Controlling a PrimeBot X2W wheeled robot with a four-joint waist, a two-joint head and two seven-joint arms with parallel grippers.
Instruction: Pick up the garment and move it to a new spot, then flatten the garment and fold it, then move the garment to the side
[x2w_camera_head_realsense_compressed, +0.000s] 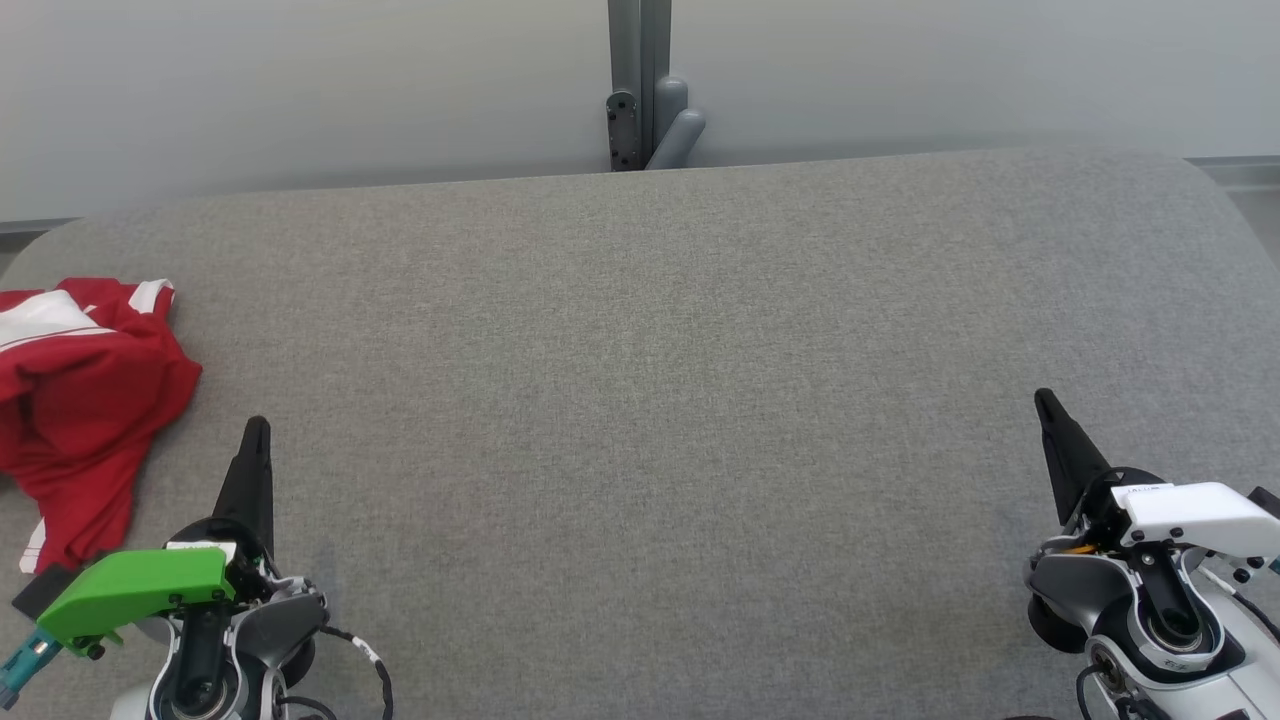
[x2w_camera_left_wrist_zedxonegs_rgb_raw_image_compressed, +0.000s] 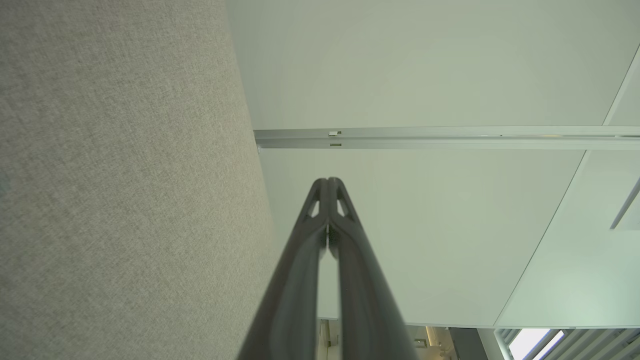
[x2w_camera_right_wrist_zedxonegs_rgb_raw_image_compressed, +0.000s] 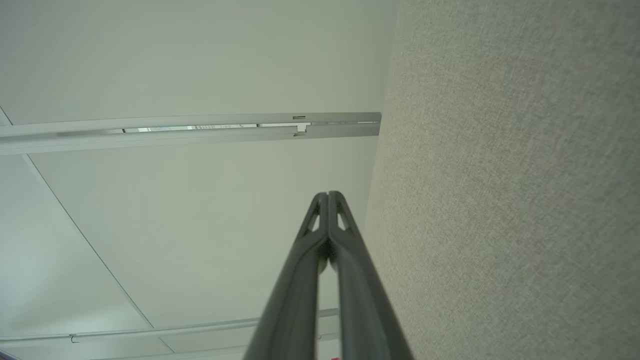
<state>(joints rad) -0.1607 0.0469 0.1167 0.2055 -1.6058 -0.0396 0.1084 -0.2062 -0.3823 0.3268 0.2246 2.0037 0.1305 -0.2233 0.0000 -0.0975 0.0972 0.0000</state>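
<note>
Your red garment (x2w_camera_head_realsense_compressed: 85, 400), white-trimmed, lies crumpled at the left edge of the grey desk (x2w_camera_head_realsense_compressed: 640, 400), near the left tool (x2w_camera_head_realsense_compressed: 257, 426); it and the right tool (x2w_camera_head_realsense_compressed: 1043, 398) are pinched closed, empty.

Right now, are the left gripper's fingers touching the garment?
Apart. The head view shows a strip of bare grey table between the left gripper, fingers shut, and the nearest edge of the garment.
</note>
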